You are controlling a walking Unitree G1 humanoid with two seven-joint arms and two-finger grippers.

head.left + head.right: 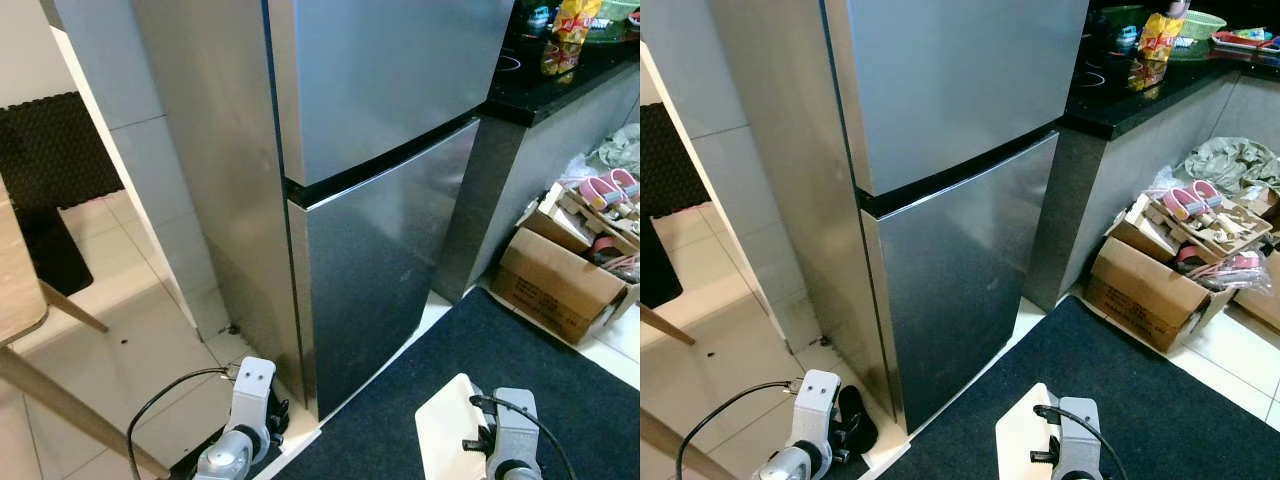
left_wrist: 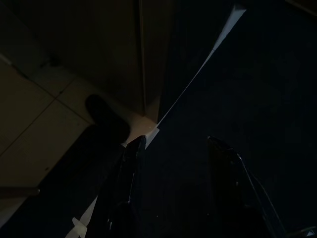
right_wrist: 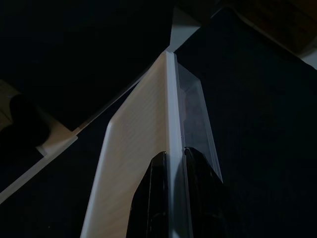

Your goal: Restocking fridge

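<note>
Plainly, both fridge (image 1: 380, 180) doors are shut, so a door must open first. The free left gripper (image 2: 173, 148), fingers spread and empty near the fridge's bottom corner, seems the one to pull its edge. The right gripper (image 3: 171, 163) pinches a flat white carton (image 3: 143, 148) low before the fridge. Brushed steel, smooth, handleless; dark mat (image 1: 500, 360) below.

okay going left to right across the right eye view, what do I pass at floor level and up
Wooden table leg → left gripper → fridge → white container held by right gripper → black counter → cardboard box of slippers.
</note>
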